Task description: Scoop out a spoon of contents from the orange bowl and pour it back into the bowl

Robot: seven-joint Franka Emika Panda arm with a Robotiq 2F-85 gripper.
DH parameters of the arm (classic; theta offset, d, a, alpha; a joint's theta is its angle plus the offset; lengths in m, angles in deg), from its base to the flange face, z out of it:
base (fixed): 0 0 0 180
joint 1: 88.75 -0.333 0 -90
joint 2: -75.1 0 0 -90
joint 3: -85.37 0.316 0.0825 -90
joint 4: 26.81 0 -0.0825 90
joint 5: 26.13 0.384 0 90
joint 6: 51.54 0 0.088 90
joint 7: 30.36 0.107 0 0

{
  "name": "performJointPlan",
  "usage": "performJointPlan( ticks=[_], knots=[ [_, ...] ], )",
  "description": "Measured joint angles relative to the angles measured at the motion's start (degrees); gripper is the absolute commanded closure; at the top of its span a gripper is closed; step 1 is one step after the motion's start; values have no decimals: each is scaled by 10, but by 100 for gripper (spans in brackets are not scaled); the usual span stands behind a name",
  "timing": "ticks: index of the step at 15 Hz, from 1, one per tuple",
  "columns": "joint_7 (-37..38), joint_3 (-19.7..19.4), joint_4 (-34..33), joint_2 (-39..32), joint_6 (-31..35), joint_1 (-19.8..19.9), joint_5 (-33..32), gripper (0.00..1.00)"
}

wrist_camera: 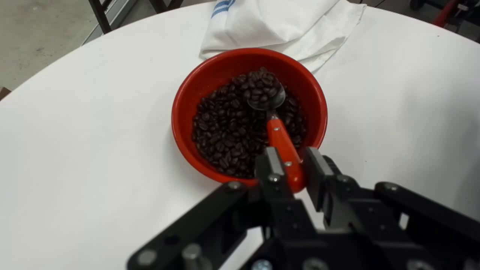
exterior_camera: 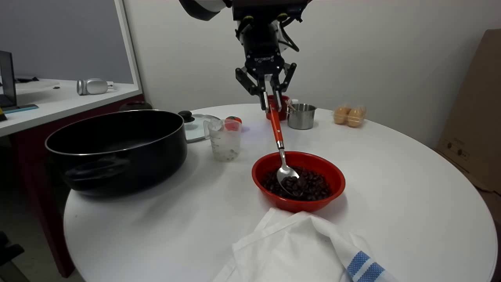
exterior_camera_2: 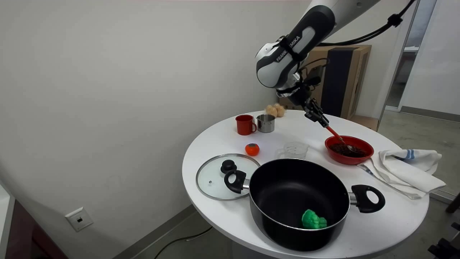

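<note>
Wrist view: the gripper (wrist_camera: 290,153) has the spoon (wrist_camera: 280,137) pinched by its handle, scoop heaped with beans (wrist_camera: 258,88)! Lift it level, I'd say, then roll low over the middle. In an exterior view, long axis slanting, scoop down inside the bowl (exterior_camera: 305,205). In an exterior view, scoop points towards the bench (exterior_camera_2: 215,144) edge by the towel (exterior_camera_2: 406,172).
</note>
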Motion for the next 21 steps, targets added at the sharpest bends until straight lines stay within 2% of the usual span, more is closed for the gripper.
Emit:
performJointPlan(
  ticks=[6, 21],
  knots=[
    [0, 0, -7, 0, -22, -10, -3, 95],
    [9, 3, -20, 11, -99, -46, -80, 95]
  ],
)
